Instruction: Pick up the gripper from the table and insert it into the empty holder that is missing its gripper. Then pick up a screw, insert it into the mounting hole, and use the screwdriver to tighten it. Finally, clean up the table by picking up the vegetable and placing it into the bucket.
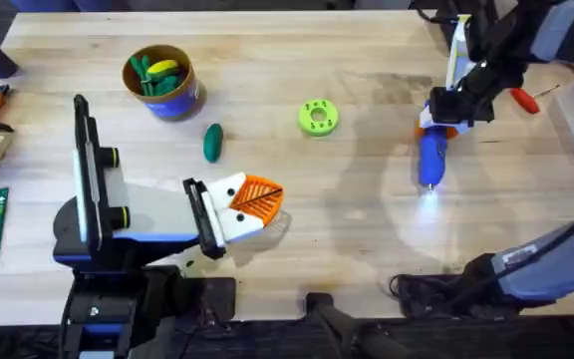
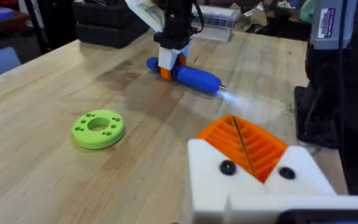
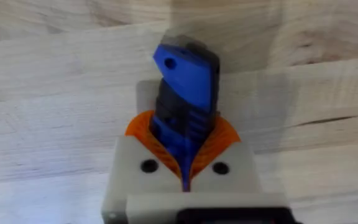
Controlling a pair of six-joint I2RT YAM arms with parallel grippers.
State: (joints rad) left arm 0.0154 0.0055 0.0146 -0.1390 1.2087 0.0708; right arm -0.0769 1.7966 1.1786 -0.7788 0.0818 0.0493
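Two arms: both low over the wooden table [image 1: 367, 229], one at each side.
Bucket: the bucket [image 1: 162, 82] stands far left and toward the back, with green and yellow toy pieces inside it.
Left gripper: the left gripper [image 1: 257, 204] lies low at the front left, its orange ribbed pads [image 2: 244, 144] pressed together with nothing between them; both white finger mounts carry a pad.
Vegetable: the vegetable [image 1: 212, 142] lies on the wood just right of the bucket and behind the left gripper, touching neither.
Green disc: a lime-green disc [image 1: 318, 117] with a ring of holes sits flat near the middle, well apart from both arms.
Right gripper: the right gripper [image 1: 444, 112] is down at the right side, its orange pads closed around the blue body of the screwdriver [image 1: 430, 158].
Screwdriver: it lies along the table with its metal tip toward the front edge, and a bright patch of light falls on the wood at the tip.
Red tool: a small red-handled tool [image 1: 524, 100] lies further right.
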